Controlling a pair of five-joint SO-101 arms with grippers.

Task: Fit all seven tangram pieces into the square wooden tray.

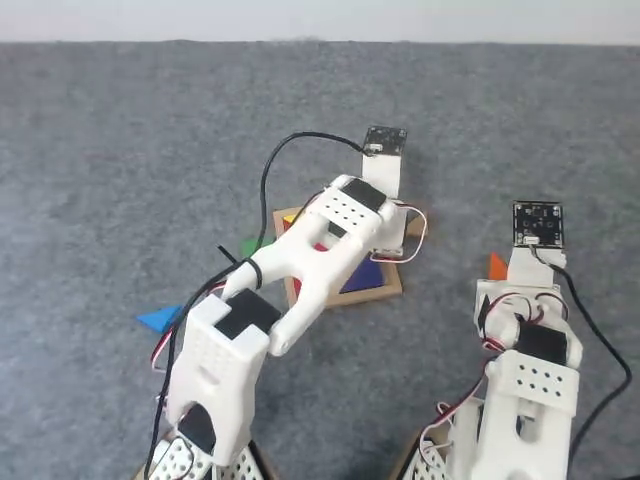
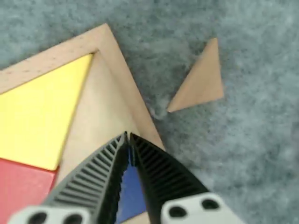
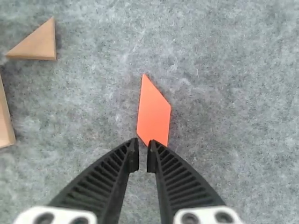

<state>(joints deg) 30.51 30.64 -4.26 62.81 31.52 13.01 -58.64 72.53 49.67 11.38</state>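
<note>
The square wooden tray (image 2: 117, 60) holds a yellow piece (image 2: 37, 116), a red piece (image 2: 18, 186) and a blue piece (image 2: 133, 193). My left gripper (image 2: 127, 137) is shut, with its tips over the tray's bare floor just beside the blue piece. A plain wooden triangle (image 2: 201, 79) lies on the carpet just outside the tray's rim. My right gripper (image 3: 142, 154) is shut and hovers at the near tip of an orange parallelogram (image 3: 153, 112) that lies flat on the carpet. In the high view the left arm covers most of the tray (image 1: 385, 290).
A green piece (image 1: 250, 245) lies on the carpet left of the tray, partly hidden by the left arm. Farther left and nearer lies a blue triangle (image 1: 158, 318). The tray's corner (image 3: 4, 126) and the wooden triangle (image 3: 37, 44) show beyond the right gripper. Grey carpet covers the table.
</note>
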